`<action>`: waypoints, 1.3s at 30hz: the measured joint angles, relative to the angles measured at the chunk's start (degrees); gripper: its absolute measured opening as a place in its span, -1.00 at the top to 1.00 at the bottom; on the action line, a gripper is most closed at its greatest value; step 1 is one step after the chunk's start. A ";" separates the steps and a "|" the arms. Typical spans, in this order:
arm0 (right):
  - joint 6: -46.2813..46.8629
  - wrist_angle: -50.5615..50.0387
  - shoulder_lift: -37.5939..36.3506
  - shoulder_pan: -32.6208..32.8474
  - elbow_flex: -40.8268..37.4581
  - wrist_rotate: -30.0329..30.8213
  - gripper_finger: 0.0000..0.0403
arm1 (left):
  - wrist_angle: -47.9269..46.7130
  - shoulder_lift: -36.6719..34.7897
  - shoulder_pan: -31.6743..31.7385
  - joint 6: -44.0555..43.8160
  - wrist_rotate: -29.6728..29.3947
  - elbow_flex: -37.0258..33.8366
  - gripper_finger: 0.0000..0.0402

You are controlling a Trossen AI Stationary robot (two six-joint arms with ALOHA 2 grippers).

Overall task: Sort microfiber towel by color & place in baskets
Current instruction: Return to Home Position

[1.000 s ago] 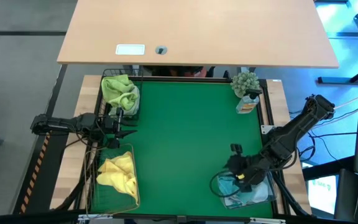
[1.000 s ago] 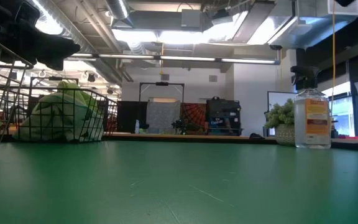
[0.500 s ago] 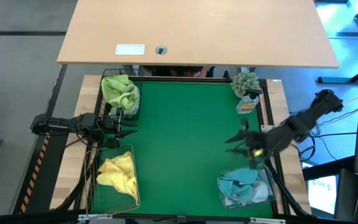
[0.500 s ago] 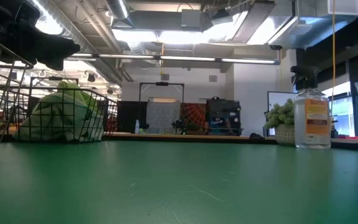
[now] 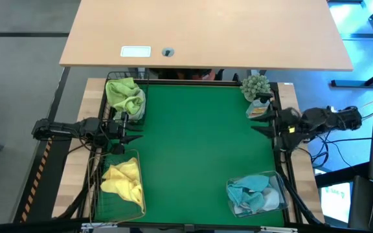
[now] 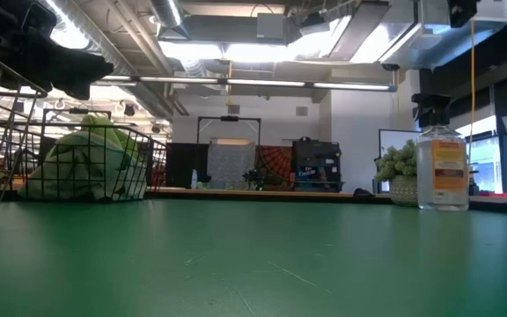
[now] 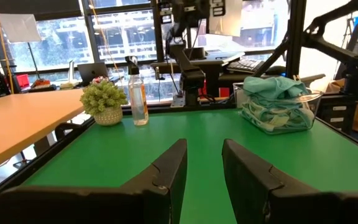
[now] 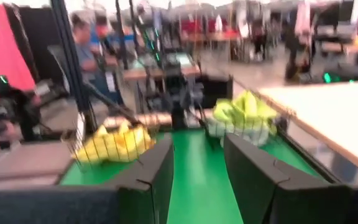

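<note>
Green towels fill the black wire basket [image 5: 125, 96] [image 6: 91, 165] at the table's far left. Yellow towels lie in the tan wire basket [image 5: 119, 181] at the near left. Teal towels are piled in the clear plastic tub [image 5: 256, 194] [image 7: 278, 102] at the near right. My left gripper [image 5: 133, 129] [image 7: 204, 168] hovers open between the two wire baskets, pointing toward the table's right. My right gripper [image 5: 256, 121] [image 8: 197, 168] hangs open at the table's right edge, pointing left, beyond the tub and empty.
A small potted plant [image 5: 256, 85] and a spray bottle [image 5: 259, 107] [image 6: 437, 167] stand at the far right corner, close to my right gripper. The green mat [image 5: 199, 149] is bare between the baskets. A wooden desk [image 5: 206, 32] lies beyond the far edge.
My right gripper has risen from over the clear tub and swung toward the table's far right, ending at the right edge near the spray bottle. The teal towels stay in the tub. My left arm has kept still.
</note>
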 joint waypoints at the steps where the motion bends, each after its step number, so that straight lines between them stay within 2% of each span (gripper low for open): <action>1: -0.44 2.86 -1.93 -1.01 -2.31 -1.42 0.29 | 0.02 0.00 0.00 0.00 0.00 -0.02 0.51; 4: -1.24 9.14 -5.94 -4.02 -8.37 -6.69 0.29 | 0.00 0.00 0.02 -0.02 0.00 -0.01 0.51; 7: -1.37 10.39 -8.76 -6.94 -11.94 -7.92 0.29 | 0.00 0.00 0.01 -0.02 -0.02 0.00 0.51; 15: -0.91 2.11 -16.23 -14.18 -14.32 -8.28 0.29 | 0.02 0.00 0.01 0.02 -0.02 -0.01 0.51; 21: 0.52 0.25 -22.64 -15.42 -17.77 -13.11 0.29 | 0.02 0.00 0.00 0.02 -0.02 0.00 0.51; 29: 1.76 1.87 -22.62 -15.41 -23.35 -13.38 0.29 | 0.03 0.00 0.00 0.04 -0.02 0.00 0.51; 39: 0.91 15.21 -22.67 -15.44 -31.50 -13.87 0.29 | 0.03 0.00 0.00 0.04 -0.04 -0.02 0.51</action>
